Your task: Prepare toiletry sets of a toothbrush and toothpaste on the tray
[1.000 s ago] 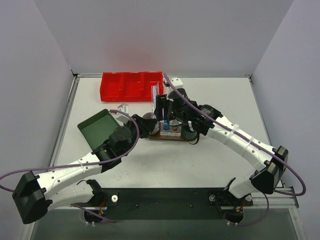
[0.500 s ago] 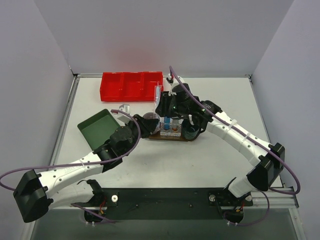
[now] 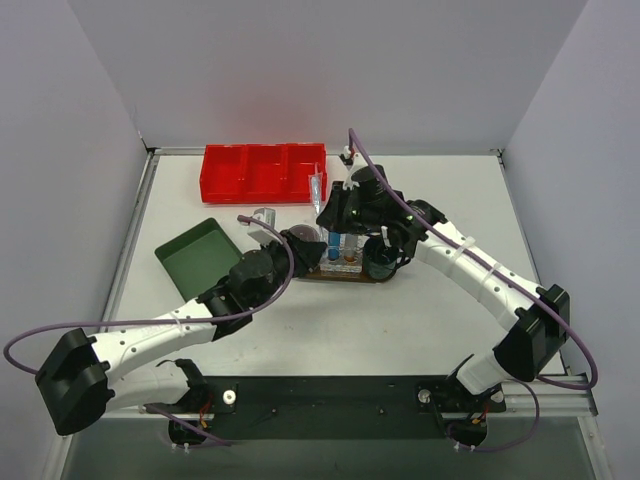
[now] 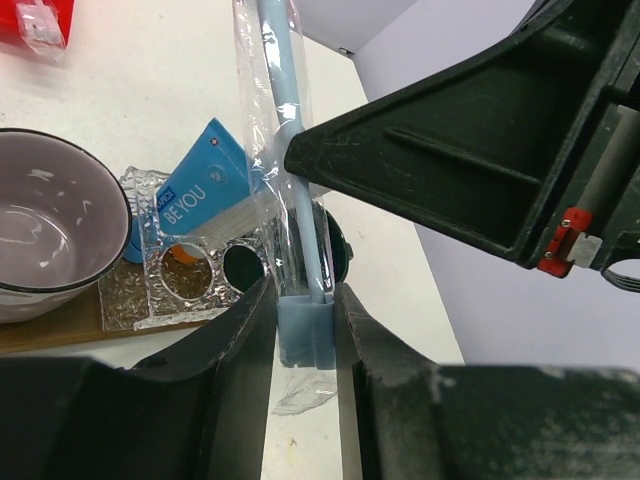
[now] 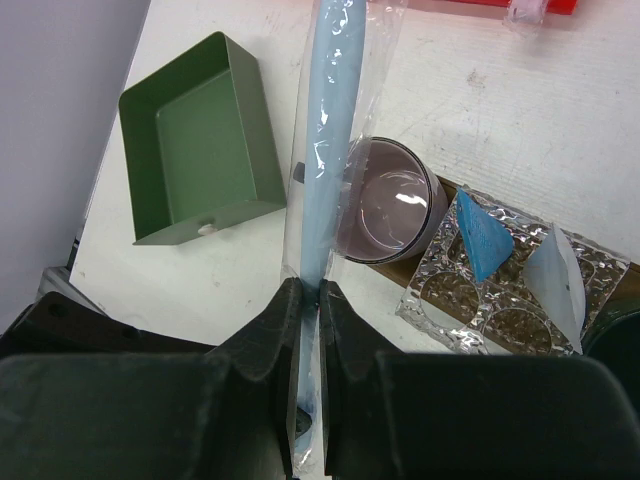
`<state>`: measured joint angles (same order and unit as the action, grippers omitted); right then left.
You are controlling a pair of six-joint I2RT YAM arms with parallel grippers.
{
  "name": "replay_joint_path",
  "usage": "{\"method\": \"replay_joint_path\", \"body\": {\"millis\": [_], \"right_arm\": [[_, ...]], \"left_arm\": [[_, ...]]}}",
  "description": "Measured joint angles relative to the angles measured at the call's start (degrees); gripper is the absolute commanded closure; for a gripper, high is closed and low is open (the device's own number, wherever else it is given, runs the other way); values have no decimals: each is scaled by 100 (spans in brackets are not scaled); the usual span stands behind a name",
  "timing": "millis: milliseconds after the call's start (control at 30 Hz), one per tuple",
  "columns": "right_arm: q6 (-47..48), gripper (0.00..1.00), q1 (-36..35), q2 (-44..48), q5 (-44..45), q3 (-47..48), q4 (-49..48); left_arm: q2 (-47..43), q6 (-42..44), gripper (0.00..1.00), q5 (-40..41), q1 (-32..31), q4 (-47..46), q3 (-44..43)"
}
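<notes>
A pale blue toothbrush (image 5: 330, 120) in a clear wrapper is held nearly level above the tray's left part (image 3: 316, 190). My right gripper (image 5: 308, 290) is shut on its wrapped handle. My left gripper (image 4: 303, 300) is shut on the thick blue-grey end of the same toothbrush (image 4: 305, 330). A blue toothpaste tube (image 4: 205, 185) and a white one (image 5: 555, 280) stand in a clear glass holder (image 4: 170, 270) on the dark brown tray (image 3: 312, 275). In the top view both grippers, left (image 3: 300, 240) and right (image 3: 330, 215), meet over the tray.
A grey-purple cup (image 5: 385, 205) sits on the tray's left end and a dark cup (image 3: 380, 265) on its right end. The red three-compartment bin (image 3: 265, 172) stands at the back, with a wrapped item (image 4: 40, 25) inside. A green box (image 3: 197, 255) lies left.
My right gripper has shut on the toothbrush's handle and shifted a little toward the back. The left arm, still gripping the toothbrush's end, has pushed slightly forward and right.
</notes>
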<state>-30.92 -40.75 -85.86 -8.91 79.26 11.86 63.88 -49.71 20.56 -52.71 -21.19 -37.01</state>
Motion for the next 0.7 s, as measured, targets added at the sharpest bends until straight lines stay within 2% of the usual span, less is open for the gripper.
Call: {"method": "replay_joint_path", "body": {"millis": [67, 200, 333, 500, 700], "right_arm": [[-13, 100, 24, 0, -15, -11, -7], [-11, 100, 33, 15, -11, -11, -15], [39, 100, 33, 15, 22, -63, -109], [118, 100, 33, 24, 61, -103, -138], [295, 100, 33, 192, 74, -153, -149]], "left_arm": [[39, 55, 73, -39, 0, -2, -39], [68, 101, 48, -109, 26, -4, -76], [35, 136, 37, -339, 68, 4, -85], [-249, 129, 33, -627, 378, 122, -85], [-822, 103, 33, -1025, 1150, 461, -85]]}}
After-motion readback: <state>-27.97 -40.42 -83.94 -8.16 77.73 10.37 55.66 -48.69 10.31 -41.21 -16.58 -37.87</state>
